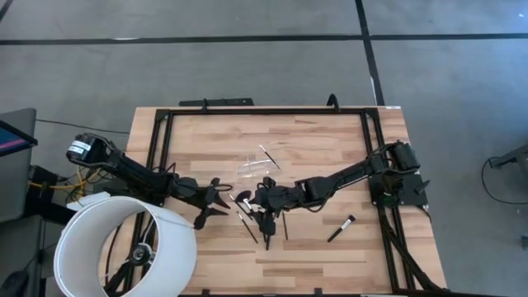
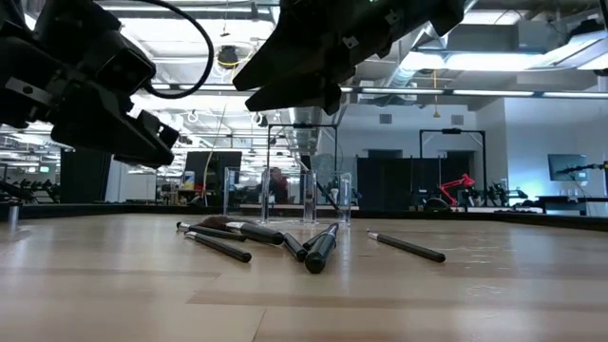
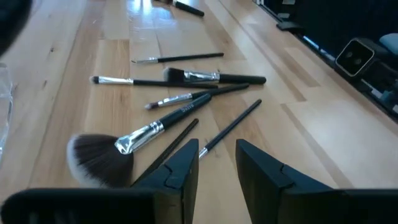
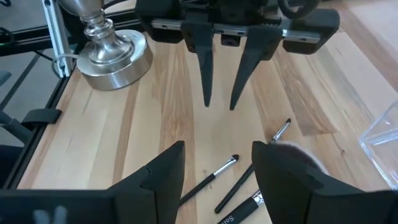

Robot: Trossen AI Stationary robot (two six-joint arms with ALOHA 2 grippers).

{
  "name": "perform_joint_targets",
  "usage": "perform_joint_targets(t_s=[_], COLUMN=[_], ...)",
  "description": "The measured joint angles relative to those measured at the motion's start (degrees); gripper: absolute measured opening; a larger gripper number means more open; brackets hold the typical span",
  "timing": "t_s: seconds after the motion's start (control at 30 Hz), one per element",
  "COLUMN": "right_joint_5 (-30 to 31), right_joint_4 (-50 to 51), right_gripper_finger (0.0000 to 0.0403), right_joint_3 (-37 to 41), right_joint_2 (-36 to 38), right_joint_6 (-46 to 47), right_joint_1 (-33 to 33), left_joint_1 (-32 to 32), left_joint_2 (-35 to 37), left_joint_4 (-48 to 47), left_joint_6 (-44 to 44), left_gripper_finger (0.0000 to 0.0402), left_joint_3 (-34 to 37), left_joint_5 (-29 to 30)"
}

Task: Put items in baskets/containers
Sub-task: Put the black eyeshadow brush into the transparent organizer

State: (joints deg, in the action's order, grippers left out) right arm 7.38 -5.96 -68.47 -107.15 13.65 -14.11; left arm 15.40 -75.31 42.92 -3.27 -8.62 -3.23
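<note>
- My left gripper (image 1: 221,198) hangs over the wooden table (image 1: 330,140) with its fingers spread apart and nothing between them; in my right wrist view I see the two tips (image 4: 219,102) pointing down, clear of the wood.
- My right gripper (image 1: 257,200) faces it from the other side, jaws parted and empty, well above the pile of makeup brushes (image 1: 266,221).
- Between my two grippers lies the fan-headed brush (image 3: 115,152), its fluffy head nearest my left fingers (image 3: 180,171).
- Past it the thinner brushes (image 3: 186,78) lie crossed and touching one another, black handles and silver ferrules, flat on the table.
- One brush (image 1: 341,228) lies alone, well apart from the pile, on the far side of my right gripper from my left.
- The clear plastic holder (image 1: 252,167) stands near the pile, beyond both grippers toward the table's middle; a thin brush (image 1: 269,157) rests at its edge.
- The big white cylinder (image 1: 124,247) sits beside my left arm, at the table's corner.
</note>
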Motion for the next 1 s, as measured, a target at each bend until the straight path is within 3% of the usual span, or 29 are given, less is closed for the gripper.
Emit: perform_joint_targets(t_s=[0.37, 0.7, 1.0], right_joint_5=[0.00, 0.07, 0.07], right_joint_4=[0.00, 0.50, 1.31], right_gripper_finger=[0.0180, 0.0180, 0.0177], right_joint_3=[0.00, 0.00, 0.04], right_joint_2=[0.00, 0.00, 0.00], right_joint_6=[0.00, -0.02, -0.04], right_joint_1=[0.04, 0.15, 0.15], left_joint_1=[0.00, 0.00, -0.19], left_joint_2=[-8.49, -19.90, -24.93], left_joint_4=[9.19, 9.86, 9.95], left_joint_6=[0.71, 6.00, 8.85], left_gripper_finger=[0.0104, 0.0104, 0.0104], left_joint_3=[-0.10, -6.20, -9.90], left_joint_5=[-1.52, -4.34, -4.32])
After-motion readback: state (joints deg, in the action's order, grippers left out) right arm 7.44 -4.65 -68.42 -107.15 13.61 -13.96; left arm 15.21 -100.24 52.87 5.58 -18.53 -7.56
